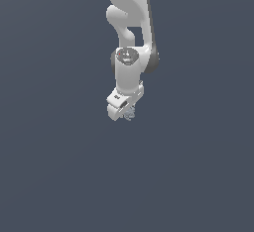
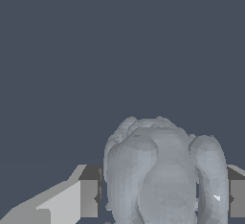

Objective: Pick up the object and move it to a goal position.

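Observation:
The grey lumpy rock-like object [image 2: 162, 175] fills the space between my two fingers in the wrist view, with a finger pad [image 2: 89, 196] pressed against each side. In the exterior view only a small grey bit of it [image 1: 130, 113] shows under the white hand. My gripper [image 1: 128, 112] is shut on the object, at the end of the white arm that hangs down from the top of the exterior view.
A plain dark blue-grey surface [image 1: 59, 166] lies all around the arm in both views. No other objects or edges show.

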`<state>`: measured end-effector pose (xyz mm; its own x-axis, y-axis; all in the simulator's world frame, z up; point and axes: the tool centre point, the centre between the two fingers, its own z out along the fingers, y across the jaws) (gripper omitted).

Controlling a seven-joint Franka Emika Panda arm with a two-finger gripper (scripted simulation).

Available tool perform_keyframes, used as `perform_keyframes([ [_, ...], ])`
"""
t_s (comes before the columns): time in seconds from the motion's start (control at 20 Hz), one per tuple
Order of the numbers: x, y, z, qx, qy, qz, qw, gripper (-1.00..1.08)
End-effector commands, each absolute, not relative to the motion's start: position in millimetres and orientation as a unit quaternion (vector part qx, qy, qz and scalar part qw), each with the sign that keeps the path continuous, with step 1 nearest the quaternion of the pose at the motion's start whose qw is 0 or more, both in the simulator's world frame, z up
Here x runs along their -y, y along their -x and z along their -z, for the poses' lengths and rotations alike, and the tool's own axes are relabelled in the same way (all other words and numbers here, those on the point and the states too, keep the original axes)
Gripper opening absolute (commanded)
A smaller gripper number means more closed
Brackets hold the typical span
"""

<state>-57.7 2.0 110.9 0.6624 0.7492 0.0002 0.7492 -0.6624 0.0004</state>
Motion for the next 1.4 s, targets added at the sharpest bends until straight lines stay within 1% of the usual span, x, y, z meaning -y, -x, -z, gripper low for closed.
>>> perform_keyframes([
  [0.0, 4.3, 56.2, -133.7, -0.411, -0.912, -0.001, 0.000, -1.00],
  [0.8, 51.4, 43.3, -302.4, -0.412, -0.911, -0.001, -0.002, -1.00],
  [1.35, 83.2, 32.3, -409.8, -0.411, -0.912, -0.001, -0.001, -1.00],
])
